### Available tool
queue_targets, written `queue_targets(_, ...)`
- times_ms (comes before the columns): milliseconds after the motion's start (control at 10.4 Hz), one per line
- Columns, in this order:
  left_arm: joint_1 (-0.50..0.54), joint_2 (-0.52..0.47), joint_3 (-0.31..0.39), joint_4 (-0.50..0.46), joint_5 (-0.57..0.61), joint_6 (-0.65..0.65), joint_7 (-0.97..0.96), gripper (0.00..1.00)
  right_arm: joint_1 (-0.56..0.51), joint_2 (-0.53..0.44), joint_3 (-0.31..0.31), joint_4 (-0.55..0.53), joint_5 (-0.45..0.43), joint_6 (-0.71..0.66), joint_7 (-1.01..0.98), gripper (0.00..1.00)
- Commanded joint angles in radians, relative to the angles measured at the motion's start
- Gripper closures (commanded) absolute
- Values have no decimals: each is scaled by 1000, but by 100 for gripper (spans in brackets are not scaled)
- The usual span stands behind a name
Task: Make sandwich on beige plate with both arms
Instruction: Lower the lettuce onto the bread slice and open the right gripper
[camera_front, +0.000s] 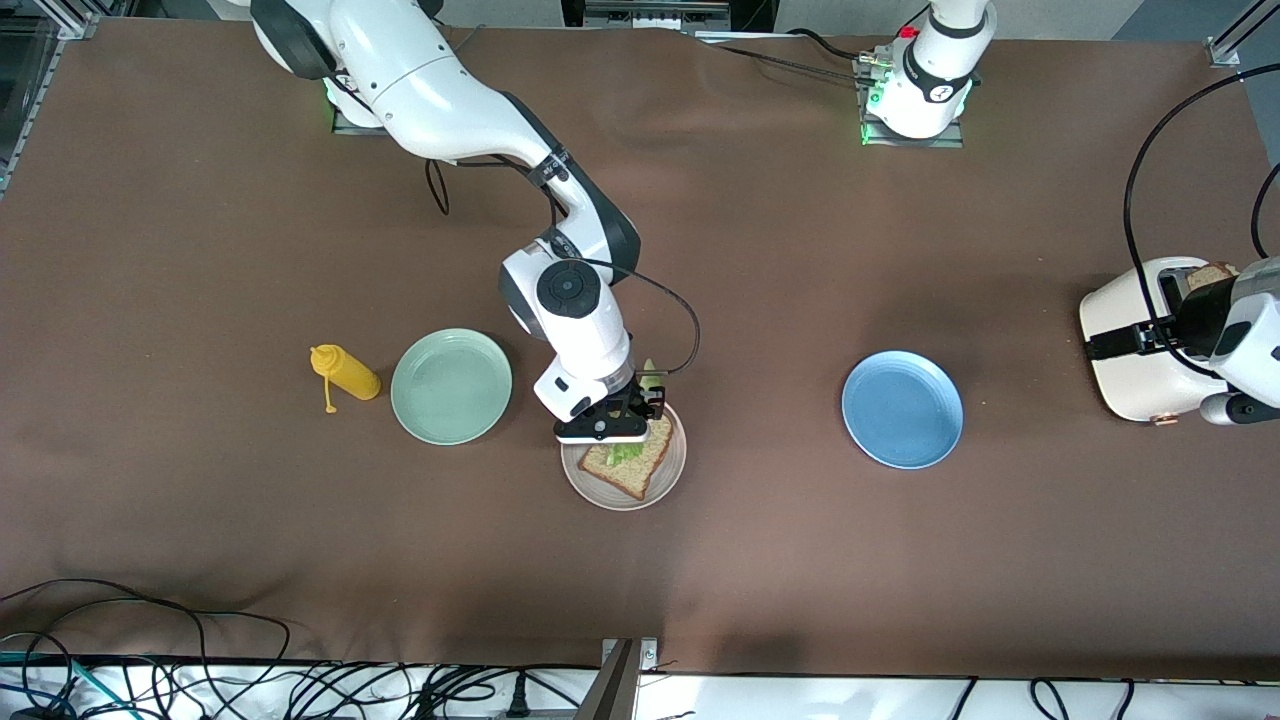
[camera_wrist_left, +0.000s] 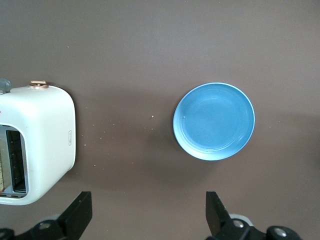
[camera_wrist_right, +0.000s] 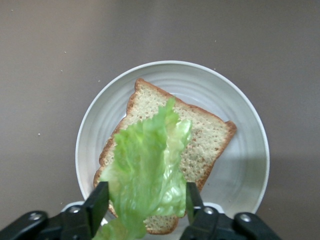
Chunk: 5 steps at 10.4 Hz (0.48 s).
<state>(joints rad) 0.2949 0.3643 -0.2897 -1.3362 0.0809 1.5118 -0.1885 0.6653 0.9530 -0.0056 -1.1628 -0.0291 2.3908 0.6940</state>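
Note:
The beige plate sits mid-table, nearer the front camera than the right arm's base. One tan bread slice lies flat on it. A ruffled green lettuce leaf droops over the bread, hanging loosely between the spread fingers of my right gripper, which stands open just above the plate. Over bare table between the toaster and the blue plate, my left gripper is open and empty. A second bread slice sticks out of the toaster.
A mint green plate and a yellow squeeze bottle lie beside the beige plate toward the right arm's end. A blue plate and a white toaster are toward the left arm's end.

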Motion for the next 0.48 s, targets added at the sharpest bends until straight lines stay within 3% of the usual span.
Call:
queue_targets(0, -2, 7, -2, 11, 2, -7, 21, 0, 2, 10, -5, 35, -11, 1, -7, 0)
queue_targets(383, -8, 15, -3, 11, -1, -7, 21, 0, -3, 10, -5, 37, -8, 2, -51, 0)
